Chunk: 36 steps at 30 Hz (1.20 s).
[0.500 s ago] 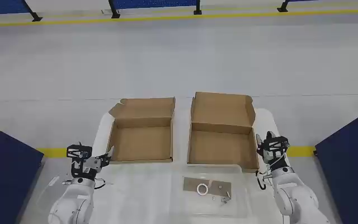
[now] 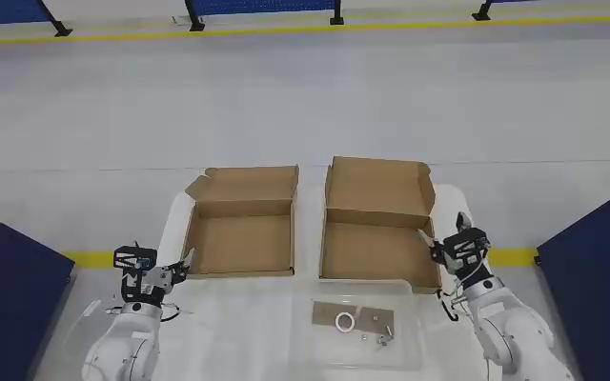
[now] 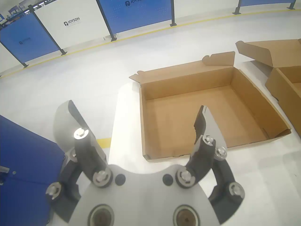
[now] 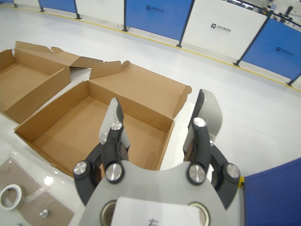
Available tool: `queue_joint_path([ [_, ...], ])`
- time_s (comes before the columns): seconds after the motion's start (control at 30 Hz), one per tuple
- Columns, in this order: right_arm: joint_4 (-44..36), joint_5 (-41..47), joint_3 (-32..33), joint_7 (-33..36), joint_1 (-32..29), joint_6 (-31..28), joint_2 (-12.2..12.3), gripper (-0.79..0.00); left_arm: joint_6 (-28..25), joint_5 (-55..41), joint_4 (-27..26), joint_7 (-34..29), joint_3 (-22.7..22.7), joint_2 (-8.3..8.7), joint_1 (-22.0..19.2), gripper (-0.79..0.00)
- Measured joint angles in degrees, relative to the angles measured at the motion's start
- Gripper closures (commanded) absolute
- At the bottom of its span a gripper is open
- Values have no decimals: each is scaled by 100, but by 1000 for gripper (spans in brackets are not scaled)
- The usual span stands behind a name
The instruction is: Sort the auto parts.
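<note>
Top view: right gripper (image 2: 441, 229) has turned, its jaws spread; left gripper (image 3: 135, 105) unchanged, jaws spread.

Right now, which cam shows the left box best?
Left wrist view: the left box sits whole and close, floor and walls showing. The top view has the left box whole too, from farther off. The right wrist view catches part of the left box, cut by the picture's edge.
</note>
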Motion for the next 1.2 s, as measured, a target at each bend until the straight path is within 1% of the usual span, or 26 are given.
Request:
queue_joint_path([
  [0.03, -5, -41, 5, -3, 0, -99, 3, -785, 0, 0, 0, 0, 0, 0, 0, -785],
  [0.13, 2, -27, 3, -5, 0, 60, 2, -785, 0, 0, 0, 0, 0, 0, 0, -785],
  [0.23, -6, -33, 0, -1, 5, 75, 3, -785, 0, 0, 0, 0, 0, 0, 0, -785],
  [0.33, -143, -129, 47, 85, 108, -330, 36, -785, 0, 0, 0, 0, 0, 0, 0, -785],
  [0.47, -288, -213, 164, 473, 312, -1187, 104, -785, 0, 0, 0, 0, 0, 0, 0, -785],
  [0.57, -412, -269, 179, 667, 484, -1712, 145, -785, 0, 0, 0, 0, 0, 0, 0, -785],
  [0.6, -422, -282, 183, 670, 506, -1785, 150, -785, 0, 0, 0, 0, 0, 0, 0, -785],
  [0.87, -427, -291, 178, 658, 504, -1788, 151, -785, 0, 0, 0, 0, 0, 0, 0, -785],
  [0.93, -531, -393, 151, 646, 501, -1913, 163, -785, 0, 0, 0, 0, 0, 0, 0, -785],
  [1.1, -684, -327, 169, 912, 635, -2655, 224, -785, 0, 0, 0, 0, 0, 0, 0, -785],
  [1.13, -712, -295, 160, 999, 686, -2851, 239, -785, 0, 0, 0, 0, 0, 0, 0, -785],
  [1.2, -704, -143, 86, 1162, 783, -3453, 277, -785, 0, 0, 0, 0, 0, 0, 0, -785],
])
